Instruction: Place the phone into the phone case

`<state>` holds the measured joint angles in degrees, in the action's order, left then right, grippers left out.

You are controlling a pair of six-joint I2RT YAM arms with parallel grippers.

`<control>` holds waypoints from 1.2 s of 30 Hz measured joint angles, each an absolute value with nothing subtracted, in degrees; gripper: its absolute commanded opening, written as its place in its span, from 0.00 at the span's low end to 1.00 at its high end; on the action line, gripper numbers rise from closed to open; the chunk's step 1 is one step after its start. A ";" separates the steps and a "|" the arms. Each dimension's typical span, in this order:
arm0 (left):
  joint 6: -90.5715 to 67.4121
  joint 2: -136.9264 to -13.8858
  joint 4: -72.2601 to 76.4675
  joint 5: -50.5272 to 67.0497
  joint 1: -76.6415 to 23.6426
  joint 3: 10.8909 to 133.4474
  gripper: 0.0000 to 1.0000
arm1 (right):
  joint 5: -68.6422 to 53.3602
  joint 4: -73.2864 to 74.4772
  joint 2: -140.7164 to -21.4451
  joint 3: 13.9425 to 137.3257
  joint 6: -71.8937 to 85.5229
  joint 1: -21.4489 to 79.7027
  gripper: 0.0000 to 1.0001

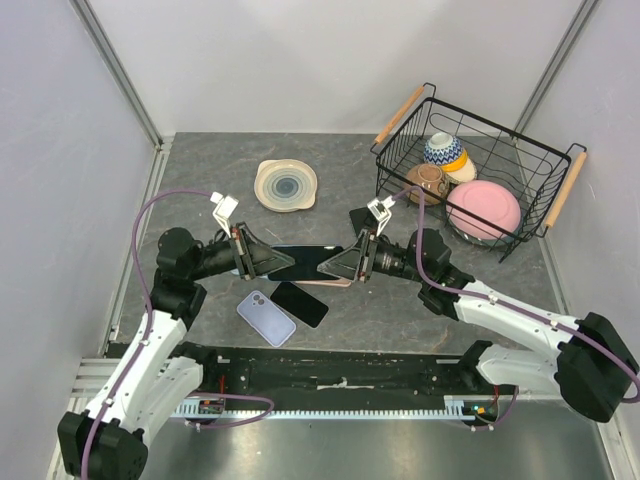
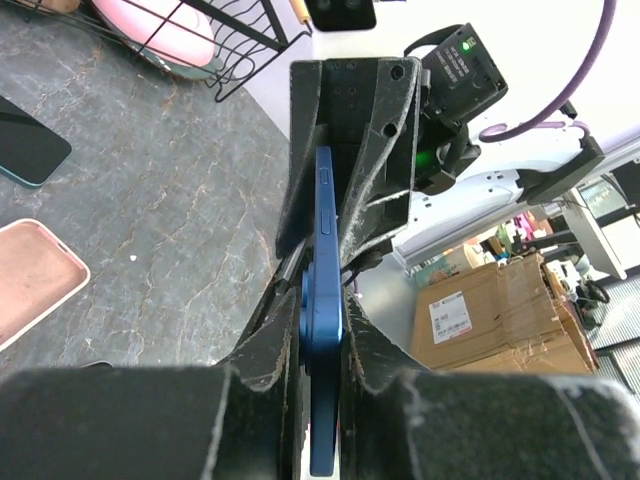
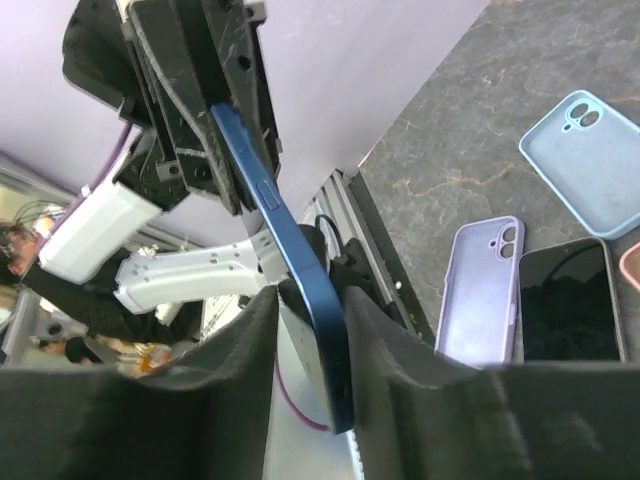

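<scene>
left pincer clenched and right pincer still closing on the blue phone (image 1: 300,260), left gripper (image 1: 266,262) on one end and right gripper (image 1: 338,266) on the other. phone looks clear of the table. pink case (image 2: 35,275) lies just under the right gripper. judgement: free one end, then seat one corner first. purple case (image 3: 485,290) and black phone (image 3: 570,300) lie near the left gripper. wire basket (image 1: 500,122) sits well beyond the right gripper.
</scene>
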<state>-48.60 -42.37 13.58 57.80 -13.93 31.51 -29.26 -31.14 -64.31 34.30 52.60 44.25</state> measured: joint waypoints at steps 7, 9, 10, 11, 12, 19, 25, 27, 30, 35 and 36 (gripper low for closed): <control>-51.88 -41.34 14.70 60.12 -13.28 31.46 0.02 | -32.16 -33.89 -62.08 34.13 53.39 45.47 0.00; -51.86 -40.47 14.44 60.14 -13.43 31.48 0.02 | -31.77 -32.75 -60.82 34.11 53.15 45.93 0.00; -51.66 -40.10 13.30 60.01 -13.74 31.73 0.02 | -31.51 -31.70 -60.03 34.11 52.82 46.13 0.00; -51.11 -39.94 12.08 59.94 -13.93 31.99 0.02 | -31.14 -30.70 -59.42 34.11 52.56 46.37 0.00; -50.30 -39.90 10.59 59.66 -14.13 32.36 0.02 | -30.57 -29.39 -58.72 34.11 52.07 46.59 0.00; -45.69 -42.46 2.66 58.39 -14.61 34.17 0.30 | -28.08 -22.72 -58.11 35.05 49.23 46.76 0.00; -37.34 -48.73 -5.06 51.96 -13.89 38.15 0.72 | -23.33 -15.18 -59.86 38.68 45.91 46.22 0.00; -35.33 -50.61 -7.33 49.15 -13.78 38.33 0.73 | -21.47 -11.73 -61.87 39.68 44.14 45.84 0.00; -33.04 -53.63 -10.48 45.10 -13.80 38.70 0.73 | -19.81 -6.94 -64.25 40.86 42.11 45.45 0.00; -30.74 -59.22 -15.73 37.34 -13.80 41.65 0.73 | -17.37 -0.36 -65.84 42.44 40.45 43.77 0.00; -30.50 -60.10 -16.60 36.05 -13.80 42.44 0.73 | -16.97 0.89 -66.24 43.03 40.23 43.20 0.00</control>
